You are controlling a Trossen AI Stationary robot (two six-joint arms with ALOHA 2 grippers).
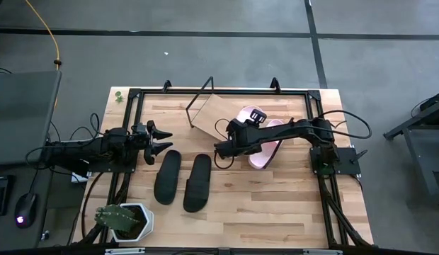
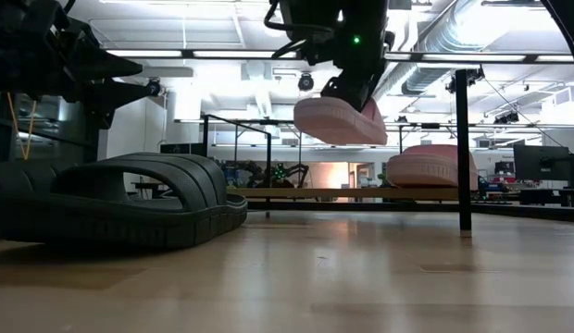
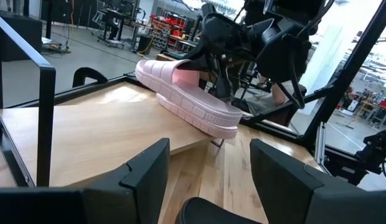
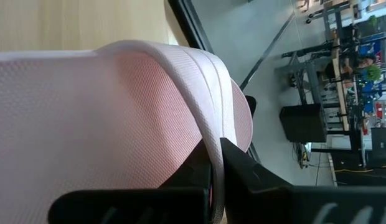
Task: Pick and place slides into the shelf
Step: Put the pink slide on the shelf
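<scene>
A pink slide (image 3: pixel 187 93) is pinched at its rim by the right fingers (image 4: pixel 215 168) above the shelf (image 1: pixel 216 113); the left fingers (image 1: pixel 160 139) are partly open, holding nothing.

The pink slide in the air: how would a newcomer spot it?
Find the shelf at the table's far edge. The right gripper holds one pink slide above it. Its twin rests on the shelf; the black pair lies on the tabletop.

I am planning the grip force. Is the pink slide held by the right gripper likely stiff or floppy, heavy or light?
Probably fairly stiff: the pink slide keeps its shape while the right gripper pinches only its edge. Likely light, as that thin grip carries it. Its ribbed sole suggests little slipping.
</scene>
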